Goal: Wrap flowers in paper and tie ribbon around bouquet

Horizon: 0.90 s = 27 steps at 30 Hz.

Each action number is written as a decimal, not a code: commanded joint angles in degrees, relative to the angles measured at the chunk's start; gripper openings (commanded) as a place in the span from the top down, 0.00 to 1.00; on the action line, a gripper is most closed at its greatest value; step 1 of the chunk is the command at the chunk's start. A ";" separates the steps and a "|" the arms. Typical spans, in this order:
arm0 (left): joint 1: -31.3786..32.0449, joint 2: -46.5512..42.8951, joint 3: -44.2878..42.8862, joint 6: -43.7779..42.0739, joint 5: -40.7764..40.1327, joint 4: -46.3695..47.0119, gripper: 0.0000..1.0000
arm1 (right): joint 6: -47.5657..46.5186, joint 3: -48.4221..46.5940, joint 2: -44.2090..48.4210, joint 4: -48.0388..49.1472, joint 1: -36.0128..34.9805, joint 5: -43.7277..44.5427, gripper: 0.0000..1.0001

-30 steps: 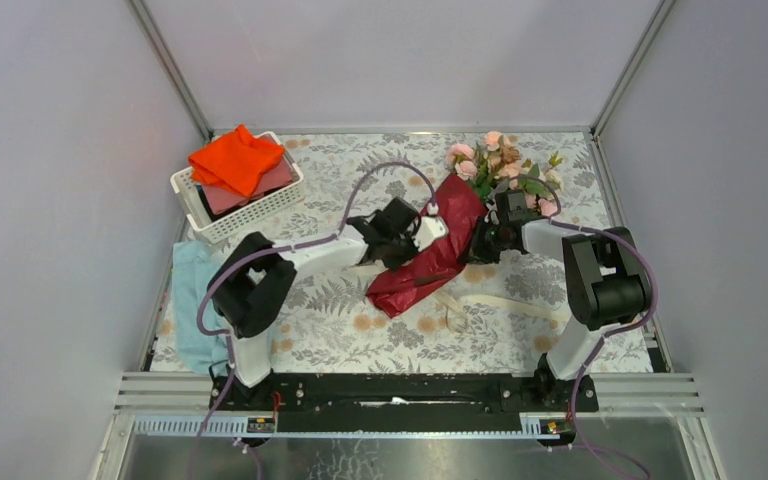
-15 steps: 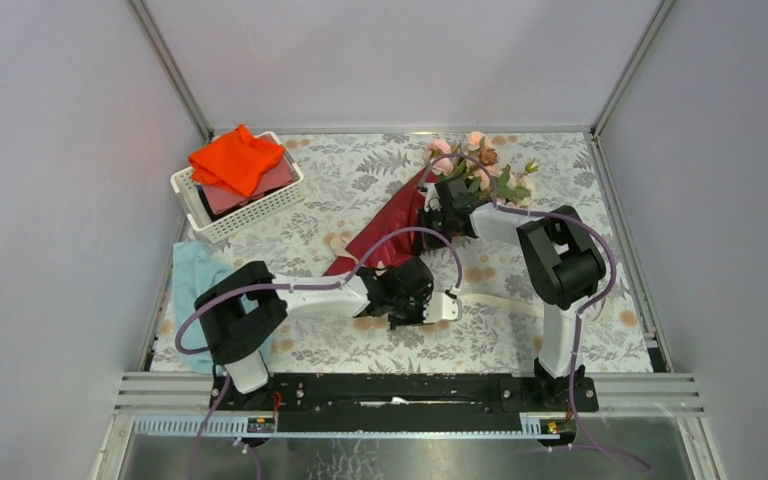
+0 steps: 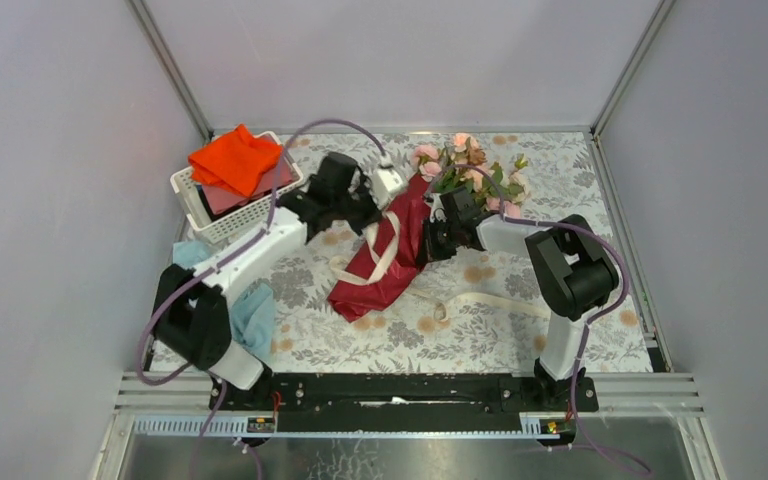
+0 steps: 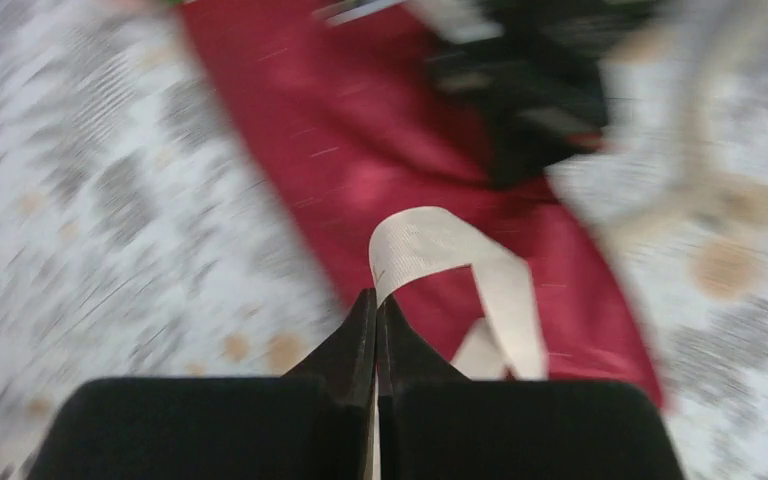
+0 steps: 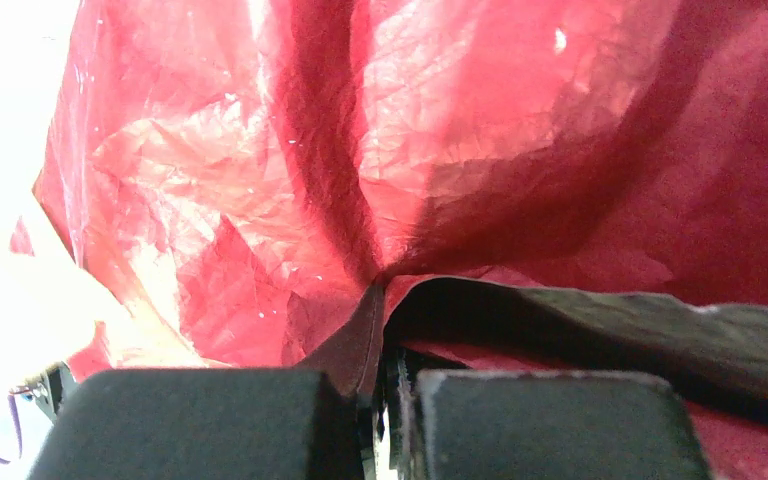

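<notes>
The bouquet lies slanted mid-table: pink roses, the flowers (image 3: 460, 165), stick out of a dark red paper (image 3: 375, 275) cone. My left gripper (image 3: 380, 212) hovers at the cone's upper left and is shut on the cream ribbon (image 3: 384, 243), which drapes across the paper. The rest of the ribbon trails on the table to the right. In the left wrist view the gripper (image 4: 376, 297) pinches the ribbon (image 4: 430, 245) above the paper (image 4: 360, 150). My right gripper (image 3: 432, 240) is at the cone's right edge. It (image 5: 380, 290) is shut on a fold of crinkled paper (image 5: 260, 180).
A white basket (image 3: 260, 205) holding an orange cloth (image 3: 235, 160) stands at the far left. Beside the left arm's base a light blue cloth (image 3: 255, 315) lies on the flowered tablecloth. Grey walls enclose three sides.
My left arm has risen, carrying the ribbon up over the paper cone. The right gripper has kept its hold while the bouquet shifted slightly.
</notes>
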<state>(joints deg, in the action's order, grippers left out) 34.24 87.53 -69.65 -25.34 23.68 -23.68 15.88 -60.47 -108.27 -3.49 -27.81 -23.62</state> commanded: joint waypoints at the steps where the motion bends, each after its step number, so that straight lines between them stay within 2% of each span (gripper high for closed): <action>1: -7.71 10.17 -0.44 4.59 -11.77 4.21 1.00 | 1.95 4.78 1.02 -4.80 0.14 5.61 1.00; 3: -8.21 15.31 -0.88 4.84 -18.56 7.19 1.00 | 2.19 4.98 1.80 -5.66 0.20 6.81 1.00; 5: -8.22 19.71 -1.53 4.42 -21.63 8.67 1.00 | 2.59 5.53 2.66 -6.38 0.53 8.00 1.00; 8: -8.06 23.47 -1.59 4.80 -22.00 10.09 1.00 | 2.76 6.58 3.72 -6.33 1.45 8.70 1.00; 11: -6.19 24.52 0.93 3.80 -18.17 9.92 1.00 | 2.50 6.58 3.58 -5.96 2.58 8.86 1.00; 16: 4.32 22.94 10.48 -3.16 -21.80 11.28 1.00 | -0.61 2.07 1.44 -7.16 3.53 10.51 1.00; 20: 12.33 18.04 15.63 -4.93 -20.07 9.22 1.00 | -2.95 -1.34 0.10 -7.83 4.48 10.67 1.00; 23: 17.70 16.87 16.13 -4.06 -18.95 7.95 1.00 | -4.14 -4.43 -0.92 -8.07 4.61 8.43 1.00; 27: 22.68 20.18 12.17 -1.75 -18.94 5.97 1.00 | -3.90 -6.58 -1.44 -6.34 3.84 3.34 1.00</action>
<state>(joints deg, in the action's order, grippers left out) 52.64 102.89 -56.77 -29.54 0.23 -9.21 14.31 -63.99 -108.14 -11.75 -23.73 -19.40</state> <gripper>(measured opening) 0.004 0.014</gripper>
